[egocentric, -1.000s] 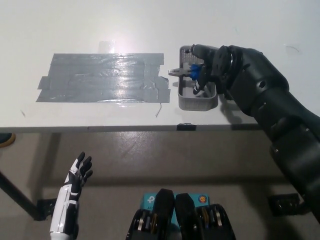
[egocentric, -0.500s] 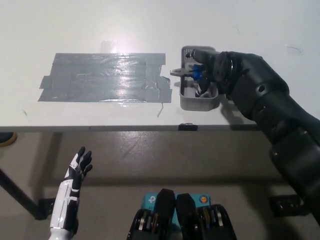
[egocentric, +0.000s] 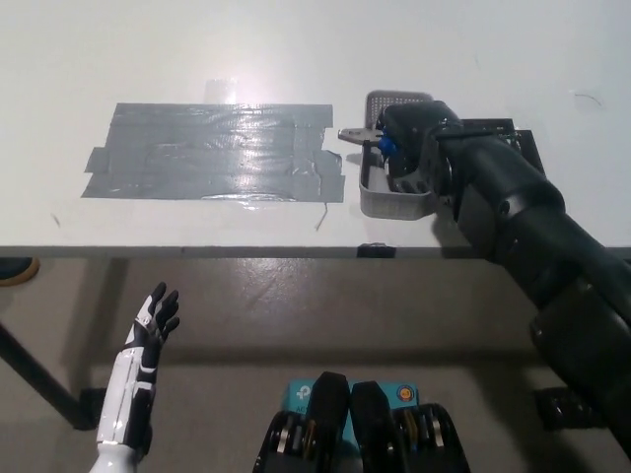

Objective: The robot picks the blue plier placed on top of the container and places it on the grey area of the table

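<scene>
Two hands: my right hand [egocentric: 414,148] grips the blue plier [egocentric: 370,138] over the container [egocentric: 392,202], grey area [egocentric: 217,153] beyond its fingertips; left hand [egocentric: 153,320] idles open.

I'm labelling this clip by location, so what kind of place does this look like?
Probably a lab or test workspace, not a home: a plain white table with a grey tape patch marking a target, a small grey container holding blue pliers, and a bare hard floor below.
</scene>
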